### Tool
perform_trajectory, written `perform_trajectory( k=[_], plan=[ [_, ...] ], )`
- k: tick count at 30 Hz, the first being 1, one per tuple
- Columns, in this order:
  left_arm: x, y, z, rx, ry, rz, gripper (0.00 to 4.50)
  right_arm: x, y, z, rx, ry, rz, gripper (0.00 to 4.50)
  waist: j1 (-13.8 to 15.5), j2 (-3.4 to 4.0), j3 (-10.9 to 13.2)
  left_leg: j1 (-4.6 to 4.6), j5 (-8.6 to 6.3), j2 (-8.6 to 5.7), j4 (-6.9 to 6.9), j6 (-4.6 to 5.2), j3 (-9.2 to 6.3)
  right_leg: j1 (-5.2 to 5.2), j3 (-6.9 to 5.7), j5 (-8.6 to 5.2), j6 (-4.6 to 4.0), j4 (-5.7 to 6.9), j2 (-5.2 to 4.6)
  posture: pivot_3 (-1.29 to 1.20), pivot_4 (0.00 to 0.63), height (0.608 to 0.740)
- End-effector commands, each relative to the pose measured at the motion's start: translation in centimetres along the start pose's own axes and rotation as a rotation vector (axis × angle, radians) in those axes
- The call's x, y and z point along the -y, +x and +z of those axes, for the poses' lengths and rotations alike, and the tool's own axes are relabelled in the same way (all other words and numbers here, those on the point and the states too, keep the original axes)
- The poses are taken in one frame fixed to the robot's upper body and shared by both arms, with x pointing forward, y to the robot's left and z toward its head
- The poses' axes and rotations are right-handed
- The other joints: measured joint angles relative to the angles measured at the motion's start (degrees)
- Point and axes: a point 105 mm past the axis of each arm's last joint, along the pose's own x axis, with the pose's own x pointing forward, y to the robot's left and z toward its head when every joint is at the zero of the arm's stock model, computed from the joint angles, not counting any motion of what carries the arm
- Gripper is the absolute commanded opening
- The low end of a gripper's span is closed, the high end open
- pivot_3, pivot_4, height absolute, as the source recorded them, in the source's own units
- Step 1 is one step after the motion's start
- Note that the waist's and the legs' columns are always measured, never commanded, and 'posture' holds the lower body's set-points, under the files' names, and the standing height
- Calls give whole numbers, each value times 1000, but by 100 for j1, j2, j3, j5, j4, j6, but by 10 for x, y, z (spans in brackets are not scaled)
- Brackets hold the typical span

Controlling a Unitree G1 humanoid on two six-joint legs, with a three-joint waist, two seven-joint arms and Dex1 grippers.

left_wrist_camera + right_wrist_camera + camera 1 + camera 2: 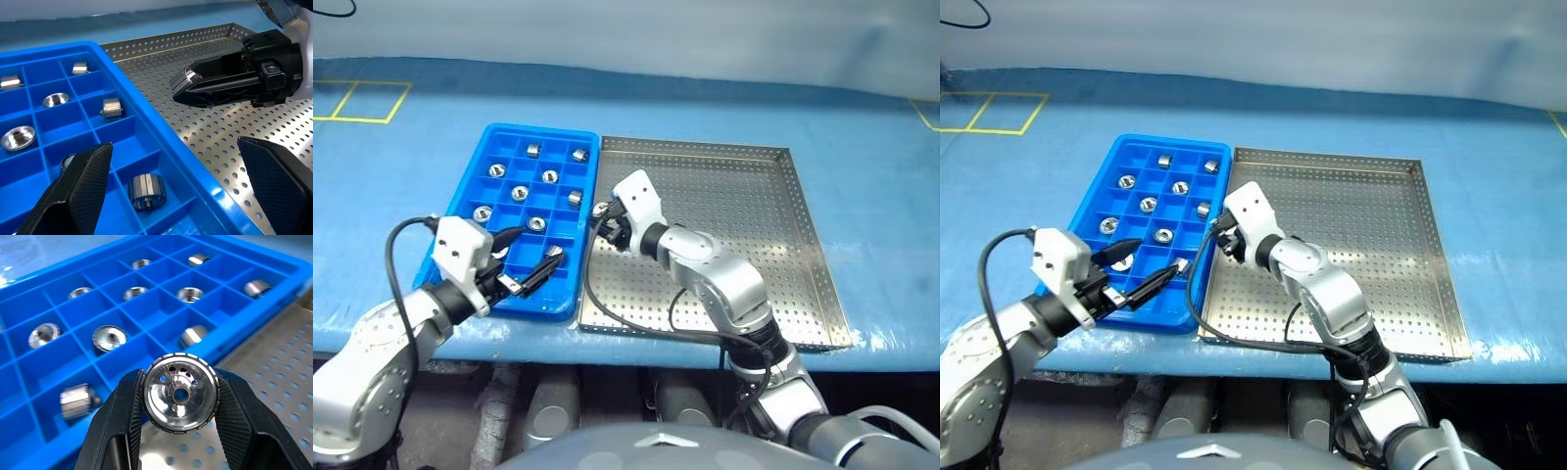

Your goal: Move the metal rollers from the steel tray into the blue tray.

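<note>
My right gripper [180, 387] is shut on one of the metal rollers [180, 392], a shiny ribbed cylinder with a dark central hole. It hangs over the steel tray's [734, 215] left edge, right beside the blue tray [548, 131]. Several more rollers [549, 176] lie in the blue tray's square compartments. My left gripper [543, 247] stands open above the blue tray's near end, with nothing between its fingers [83, 181]. The left wrist view shows the right gripper [188, 83] level over the perforated floor, the roller [191, 76] at its tip.
Both trays sit side by side on a blue tabletop sheet [862, 147], close to the table's front edge [607, 348]. Yellow tape lines [362, 100] mark the sheet at the back left. Black cables [626, 328] loop from both wrists.
</note>
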Motion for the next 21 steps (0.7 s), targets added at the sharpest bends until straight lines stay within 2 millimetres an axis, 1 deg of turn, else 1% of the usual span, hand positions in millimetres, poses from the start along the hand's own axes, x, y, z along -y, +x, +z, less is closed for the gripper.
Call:
perform_trajectory(
  k=[1,5,7,11,15,17,19,21],
  plan=[
    [3,-13,12,61,19,43,4500,-26,3,20,73,-48,104,1718,79,0,0,2,0,0,0,0,-1,2,-1,-2,1,1,0,319,150,740],
    [3,-22,7,54,-5,79,4500,-50,6,13,45,-41,207,1718,225,0,0,3,2,0,2,-4,-3,5,-5,-10,11,1,-2,341,150,740],
    [4,-23,6,53,-10,81,4500,-55,7,9,32,-40,229,1718,283,0,0,4,4,0,2,-6,-6,6,-7,-27,-9,1,-1,345,150,740],
    [4,-23,3,42,-20,83,4500,-70,10,-5,-12,-49,281,1718,348,-1,-1,6,7,0,3,-11,-7,7,-8,-29,-11,2,-1,342,150,740],
    [5,-22,1,35,-21,74,4500,-77,10,-9,-29,-52,317,1718,353,-1,-1,5,7,0,3,-12,-7,6,-8,-29,-11,2,0,334,150,740],
    [5,-22,0,26,-19,67,4500,-78,8,-12,-40,-55,327,1718,352,-1,-1,5,7,0,2,-12,-7,4,-8,-29,-11,2,0,332,150,740],
    [6,-21,-2,7,-14,55,4500,-75,7,-14,-51,-60,321,1718,352,-1,-1,5,7,0,1,-12,-7,4,-9,-29,-11,2,0,331,150,740],
    [6,-22,-7,-28,-4,49,4500,-67,5,-16,-59,-54,298,1718,352,-1,-1,4,7,0,0,-12,-7,4,-9,-29,-11,1,0,325,150,740]
  ],
)
